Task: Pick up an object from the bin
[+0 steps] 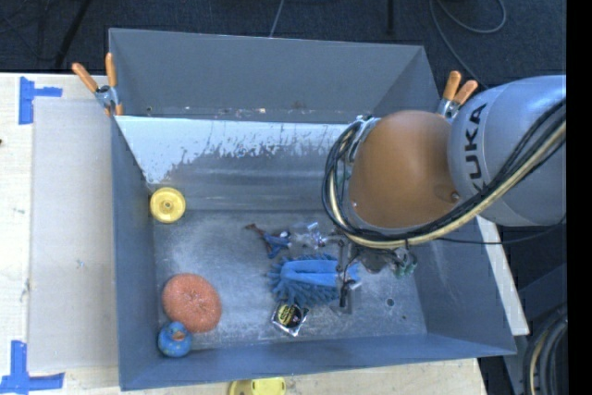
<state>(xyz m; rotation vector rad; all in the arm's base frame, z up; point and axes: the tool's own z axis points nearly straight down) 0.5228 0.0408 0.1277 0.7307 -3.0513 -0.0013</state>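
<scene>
1. Dark floor with cables behind; grey bin at centre.
2. Gripper sits low over the floor right of centre, at the right end of a blue brush-like thing; contact unclear.
3. Orange wrist cover hides most of the gripper; open or closed, cannot tell.
4. Small black-and-yellow item just below the brush; blue-grey bits above, hard to make out.
5. Arm reads "KUKA".
</scene>
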